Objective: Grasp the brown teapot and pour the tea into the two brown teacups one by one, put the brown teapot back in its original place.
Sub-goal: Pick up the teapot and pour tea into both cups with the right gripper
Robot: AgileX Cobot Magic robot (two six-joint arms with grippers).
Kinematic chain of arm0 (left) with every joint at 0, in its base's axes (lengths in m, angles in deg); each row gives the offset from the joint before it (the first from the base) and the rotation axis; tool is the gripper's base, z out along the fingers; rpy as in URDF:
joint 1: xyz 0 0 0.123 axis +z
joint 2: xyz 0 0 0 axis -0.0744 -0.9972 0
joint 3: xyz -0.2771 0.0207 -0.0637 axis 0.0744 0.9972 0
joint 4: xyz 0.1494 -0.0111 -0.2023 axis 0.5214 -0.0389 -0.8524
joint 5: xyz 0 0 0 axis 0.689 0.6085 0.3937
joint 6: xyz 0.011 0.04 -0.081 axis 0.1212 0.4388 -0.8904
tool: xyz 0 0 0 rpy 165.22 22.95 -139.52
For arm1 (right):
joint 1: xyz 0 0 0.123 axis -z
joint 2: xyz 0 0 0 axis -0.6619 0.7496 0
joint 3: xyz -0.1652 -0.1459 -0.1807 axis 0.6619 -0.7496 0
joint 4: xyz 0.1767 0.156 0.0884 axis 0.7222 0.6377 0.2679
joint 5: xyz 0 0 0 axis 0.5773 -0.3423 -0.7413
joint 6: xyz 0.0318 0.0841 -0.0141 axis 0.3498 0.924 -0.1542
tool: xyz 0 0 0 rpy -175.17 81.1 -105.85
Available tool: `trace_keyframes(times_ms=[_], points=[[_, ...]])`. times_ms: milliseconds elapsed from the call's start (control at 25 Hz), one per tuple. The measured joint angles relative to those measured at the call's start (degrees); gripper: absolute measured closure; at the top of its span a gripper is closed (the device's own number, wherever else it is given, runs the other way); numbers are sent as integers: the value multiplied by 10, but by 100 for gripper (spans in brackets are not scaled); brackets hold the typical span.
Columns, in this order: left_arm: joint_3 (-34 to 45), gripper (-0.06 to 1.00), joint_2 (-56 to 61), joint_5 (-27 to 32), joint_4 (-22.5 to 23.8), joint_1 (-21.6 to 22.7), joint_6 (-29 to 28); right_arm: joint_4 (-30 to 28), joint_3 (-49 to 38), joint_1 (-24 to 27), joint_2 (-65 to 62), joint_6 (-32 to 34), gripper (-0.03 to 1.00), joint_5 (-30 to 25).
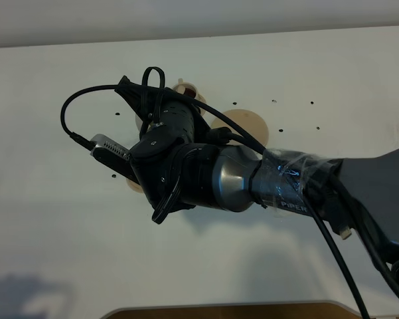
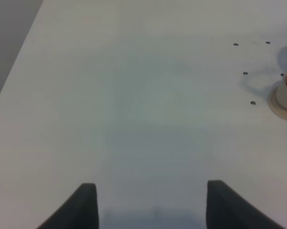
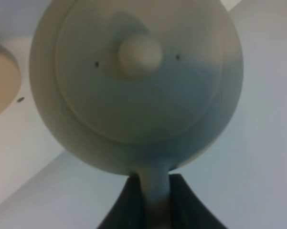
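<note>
The brown teapot [image 3: 133,86] fills the right wrist view, its lid and knob facing the camera. My right gripper [image 3: 155,200] is shut on its loop handle, a dark finger [image 3: 126,202] on each side. In the high view my right arm [image 1: 212,176] reaches across the middle and covers the teapot. The wide round saucer [image 1: 242,123], the original place, lies bare behind the arm. One teacup on its saucer [image 2: 286,95] shows at the edge of the left wrist view. My left gripper [image 2: 150,202] hangs open over bare table, far from the cups.
A pale tan piece [image 1: 186,86] and a saucer edge [image 1: 134,186] peek out from under the right arm. Small dark dots [image 2: 245,73] mark the white table. A brown edge [image 1: 232,309] runs along the front of the table.
</note>
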Motion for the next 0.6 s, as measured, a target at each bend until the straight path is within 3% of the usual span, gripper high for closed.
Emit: trace_keyframes(times_ms=[600], points=[[0,41,0,0,0,0,0,-30,0,0,0,-26,86,0]])
